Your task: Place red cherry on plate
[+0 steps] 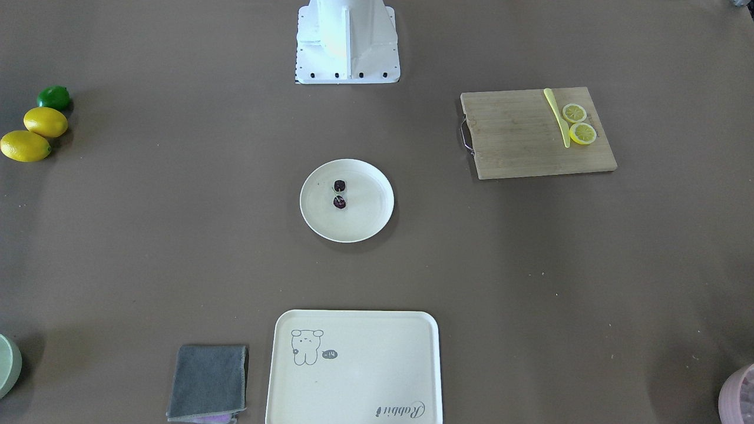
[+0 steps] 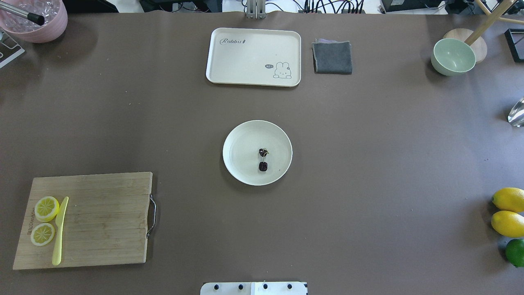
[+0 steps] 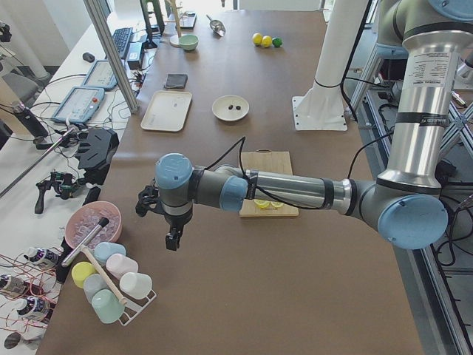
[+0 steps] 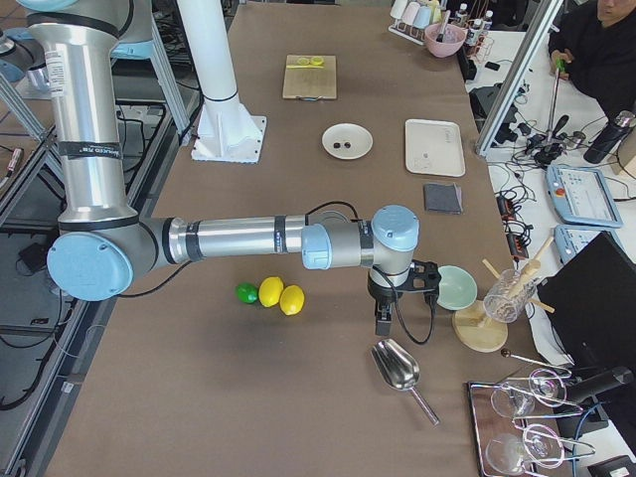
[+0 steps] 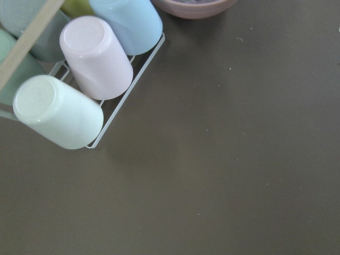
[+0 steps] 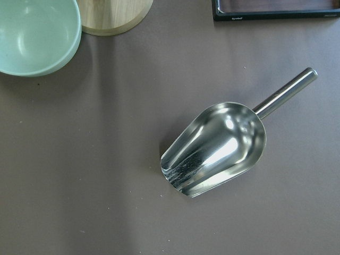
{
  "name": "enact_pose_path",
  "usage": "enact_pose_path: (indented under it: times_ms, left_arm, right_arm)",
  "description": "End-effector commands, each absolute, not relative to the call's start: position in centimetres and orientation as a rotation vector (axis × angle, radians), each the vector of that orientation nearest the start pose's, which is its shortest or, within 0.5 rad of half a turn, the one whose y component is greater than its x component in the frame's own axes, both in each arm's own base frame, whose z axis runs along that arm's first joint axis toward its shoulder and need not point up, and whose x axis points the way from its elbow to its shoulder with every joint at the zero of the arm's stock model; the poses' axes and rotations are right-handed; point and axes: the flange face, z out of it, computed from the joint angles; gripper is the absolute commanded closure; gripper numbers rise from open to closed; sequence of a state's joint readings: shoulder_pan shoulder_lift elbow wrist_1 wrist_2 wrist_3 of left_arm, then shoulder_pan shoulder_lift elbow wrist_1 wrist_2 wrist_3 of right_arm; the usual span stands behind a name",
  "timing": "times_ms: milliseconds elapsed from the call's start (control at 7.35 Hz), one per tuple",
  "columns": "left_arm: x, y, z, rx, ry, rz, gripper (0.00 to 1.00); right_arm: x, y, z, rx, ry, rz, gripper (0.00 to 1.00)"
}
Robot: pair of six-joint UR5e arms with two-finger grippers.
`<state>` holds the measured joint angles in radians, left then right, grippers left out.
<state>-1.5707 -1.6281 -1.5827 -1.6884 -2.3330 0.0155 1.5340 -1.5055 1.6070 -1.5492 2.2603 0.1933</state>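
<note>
Board (image 2: pixel 88 217) at the near left corner of the desk (image 2: pixel 368 184). Cherry (image 2: pixel 263 159) lies inside the plate (image 2: pixel 241 141) at desk centre, near the plate's middle; tray (image 2: pixel 254 55) at the far edge. Left gripper (image 3: pixel 171 242) hangs over the left end beside the cup rack (image 3: pixel 111 285), and right gripper (image 4: pixel 383 322) over the right end above the scoop (image 4: pixel 397 368); cannot tell the opening of either.

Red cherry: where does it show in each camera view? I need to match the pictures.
Front-facing: the pair of tiny dark maroon glossy cherries lies mid-frame on the round cream-white plate.
Overhead: cherries at centre, on the plate.
Exterior left: cherries upper middle, on the plate.
Exterior right: cherries upper middle, on the plate.
Left wrist: not in it.
Right wrist: not in it.
Shared landmark: the plate.
</note>
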Motion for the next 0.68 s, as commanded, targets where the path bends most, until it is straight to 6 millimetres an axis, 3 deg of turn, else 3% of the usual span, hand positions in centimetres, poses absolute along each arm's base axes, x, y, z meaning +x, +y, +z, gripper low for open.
enact_pose_path:
  times_ms: [0, 544]
  left_arm:
    - [-6.45, -51.79, 62.71, 0.175, 0.759, 0.080, 0.02]
    - [-6.38, -51.95, 62.56, 0.176, 0.758, 0.078, 0.02]
  right_arm:
    - [5.05, -52.82, 61.02, 0.039, -0.699, 0.109, 0.00]
    - [4.91, -52.94, 60.53, 0.044, -0.716, 0.103, 0.00]
